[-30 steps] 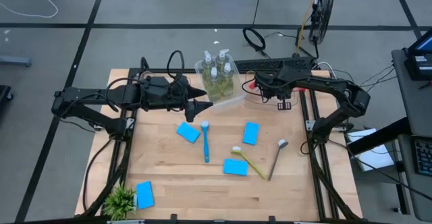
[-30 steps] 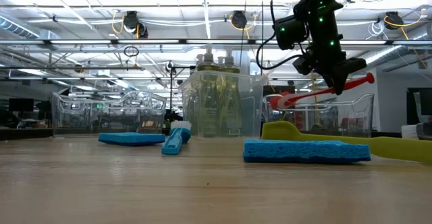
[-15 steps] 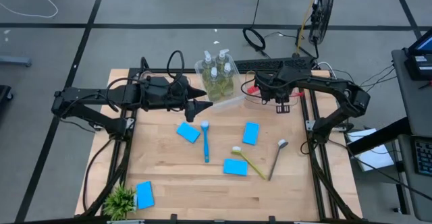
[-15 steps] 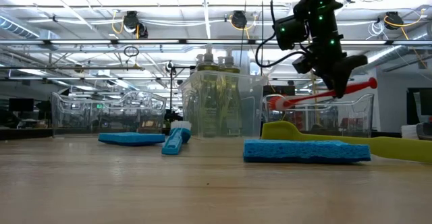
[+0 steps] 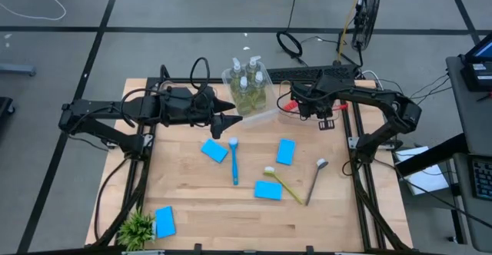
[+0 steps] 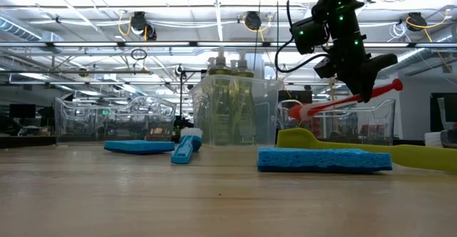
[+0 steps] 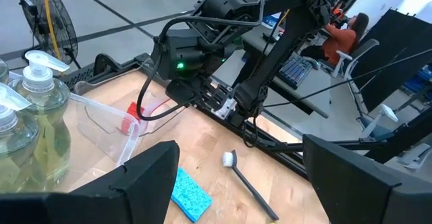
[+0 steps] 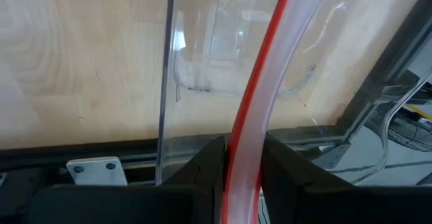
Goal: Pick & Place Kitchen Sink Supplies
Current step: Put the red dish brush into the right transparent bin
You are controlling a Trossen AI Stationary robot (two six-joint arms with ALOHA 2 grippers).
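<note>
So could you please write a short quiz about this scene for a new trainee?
1. True or false: the right end effector holds the red brush.
2. How many blue sponges lie on the table?
A. two
B. four
C. six
3. Fill in: the soap bottles stand inside a clear ____.

Key
1. True; it is shut on the brush handle, above the right bin.
2. B; three lie near the middle, one beside the plant.
3. bin

The left end effector waits open beside that bin.

Red brush (image 8: 260,82) head hidden, handle cut off by frame edge in right wrist view
</note>
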